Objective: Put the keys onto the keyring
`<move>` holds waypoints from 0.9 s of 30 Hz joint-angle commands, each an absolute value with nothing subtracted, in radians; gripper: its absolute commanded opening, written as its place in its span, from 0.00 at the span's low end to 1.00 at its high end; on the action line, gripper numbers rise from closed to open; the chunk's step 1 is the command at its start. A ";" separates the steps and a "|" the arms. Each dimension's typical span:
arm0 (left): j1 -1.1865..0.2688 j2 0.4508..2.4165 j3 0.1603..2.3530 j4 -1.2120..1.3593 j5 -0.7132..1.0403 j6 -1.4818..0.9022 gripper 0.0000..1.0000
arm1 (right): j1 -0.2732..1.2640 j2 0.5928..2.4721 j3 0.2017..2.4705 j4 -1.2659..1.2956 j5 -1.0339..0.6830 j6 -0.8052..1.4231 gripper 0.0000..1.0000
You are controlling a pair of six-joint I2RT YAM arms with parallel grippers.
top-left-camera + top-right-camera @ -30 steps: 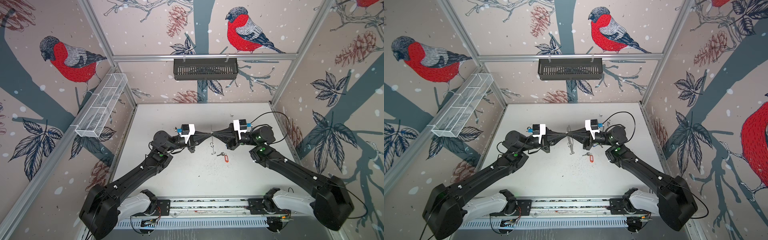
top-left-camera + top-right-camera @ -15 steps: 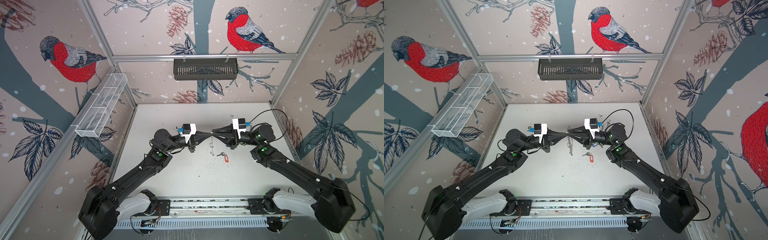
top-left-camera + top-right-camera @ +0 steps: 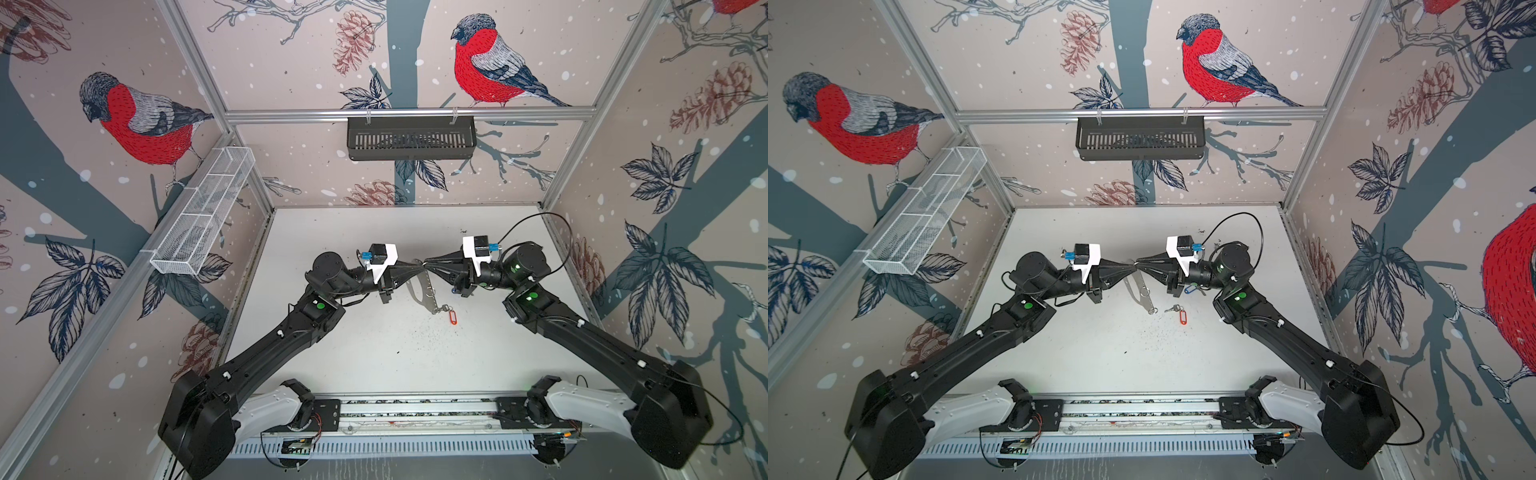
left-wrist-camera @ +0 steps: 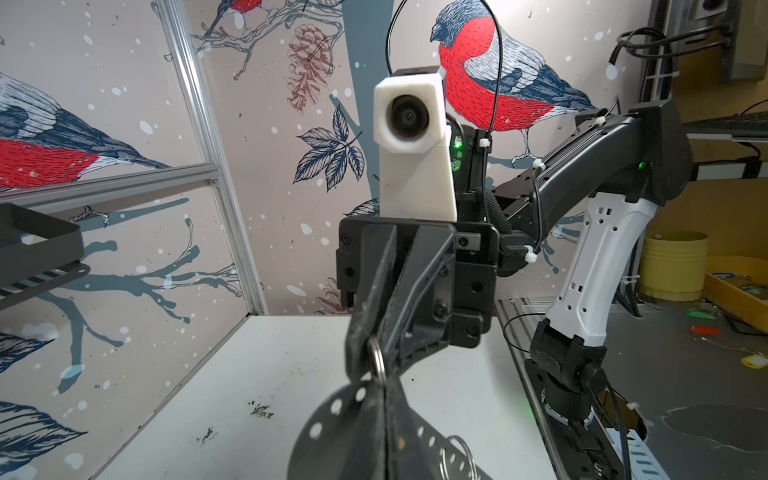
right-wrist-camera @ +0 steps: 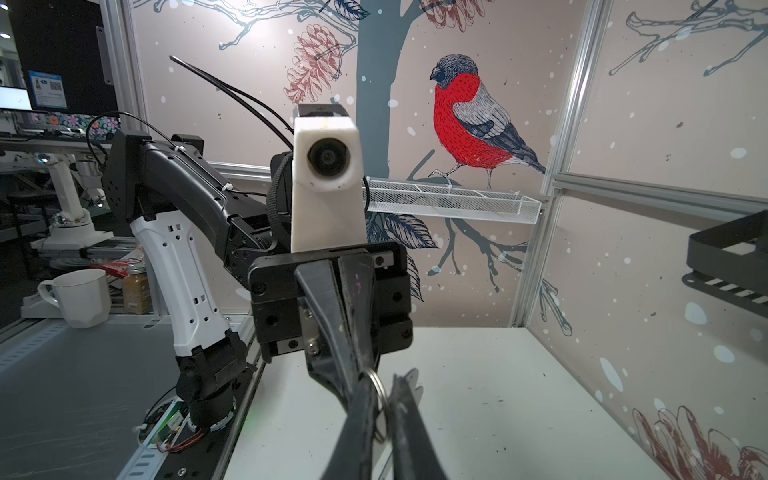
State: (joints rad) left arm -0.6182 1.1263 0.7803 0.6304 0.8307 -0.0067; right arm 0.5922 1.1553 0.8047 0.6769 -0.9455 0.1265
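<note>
A white mesh tray (image 3: 203, 212) hangs on the left wall and a black slotted basket (image 3: 411, 139) on the back rail; what either holds I cannot tell. Above the surface (image 3: 374, 353) the left claw (image 3: 415, 264) is pressed together on the top of the keyring (image 3: 420, 290), which hangs tilted, tip to tip with the right claw (image 3: 429, 264), which is slightly open and closing on a small metal ring (image 4: 376, 358) there. The red-tagged keys (image 3: 452, 316) lie just right of the keyring's lower end, the blue-tagged keys (image 3: 1190, 289) under the right wrist

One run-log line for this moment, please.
left gripper: shut on keyring | right gripper: closing on its small ring | red-tag key, blue-tag key: on table
</note>
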 commanded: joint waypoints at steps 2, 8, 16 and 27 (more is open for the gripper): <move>-0.623 1.134 0.797 0.567 0.837 0.027 0.00 | 0.604 1.160 0.821 0.601 -1.026 0.082 0.03; -0.622 1.119 0.798 0.541 0.802 0.041 0.04 | 0.602 1.138 0.784 0.655 -1.006 0.126 0.00; -0.623 1.095 0.728 0.646 0.799 0.008 0.18 | 0.603 1.165 0.688 1.056 -0.961 0.391 0.00; -0.622 1.087 0.705 0.729 0.805 -0.018 0.22 | 0.633 1.244 0.681 1.199 -0.976 0.485 0.00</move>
State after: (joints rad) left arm -0.6212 1.0943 0.7101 0.6506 0.8070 -0.0006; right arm 0.6277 1.2362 0.6823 1.1179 -0.9611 0.4458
